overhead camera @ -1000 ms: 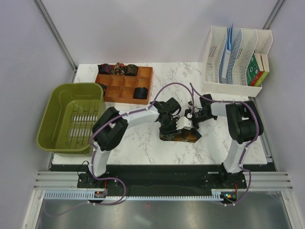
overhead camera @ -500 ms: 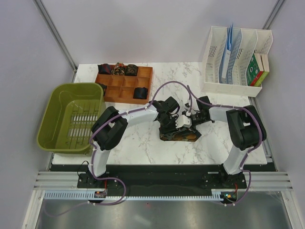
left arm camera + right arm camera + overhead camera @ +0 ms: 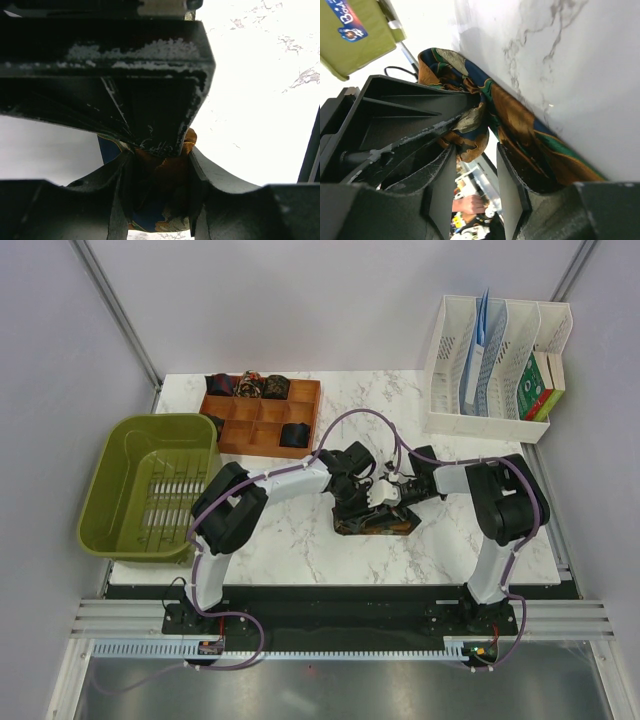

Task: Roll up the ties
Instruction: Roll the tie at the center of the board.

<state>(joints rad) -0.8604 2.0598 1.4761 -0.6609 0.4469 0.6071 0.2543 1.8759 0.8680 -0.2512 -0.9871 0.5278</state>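
A dark brown tie (image 3: 378,524) with orange, green and blue patterning lies bunched at the middle of the marble table. Both grippers meet just above it. My left gripper (image 3: 356,496) is shut on a fold of this tie (image 3: 161,186), and the fabric fills the gap between its fingers (image 3: 202,182). My right gripper (image 3: 393,490) faces it from the right and stands open. In the right wrist view a fold of the tie (image 3: 472,131) hangs at the right gripper's (image 3: 476,150) tips, and the rest runs outside one finger (image 3: 512,185). Several rolled ties (image 3: 276,388) sit in a wooden tray.
The wooden compartment tray (image 3: 258,420) stands at the back left. An olive green basket (image 3: 150,485) sits at the left edge. A white file organizer (image 3: 495,355) with papers and a small box stands at the back right. Purple cables arch over both arms.
My right gripper has moved left, closing in on the left gripper. The tie's right part has drawn in leftward. The left arm has stayed in place.
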